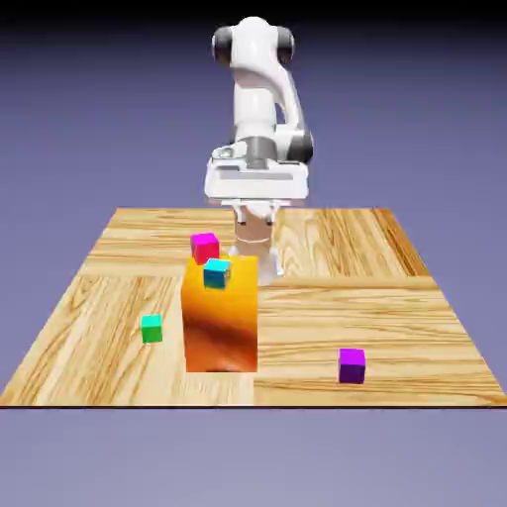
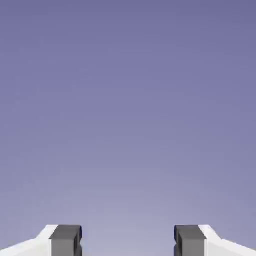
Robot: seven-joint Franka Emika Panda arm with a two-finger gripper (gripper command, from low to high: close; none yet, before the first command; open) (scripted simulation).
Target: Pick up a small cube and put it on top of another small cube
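Exterior view: purple cube (image 1: 352, 364) sits alone near the worktop (image 1: 396, 297) front edge, toward the view's right, well apart from the tall orange block (image 1: 221, 317), green cube (image 1: 152, 328) and magenta-pink cube (image 1: 205, 246). Arm raised at the back, nothing grasped. Hand view: jaws spread, empty, only backdrop between them. Step: pre-reach; next needs descent over the purple cube.
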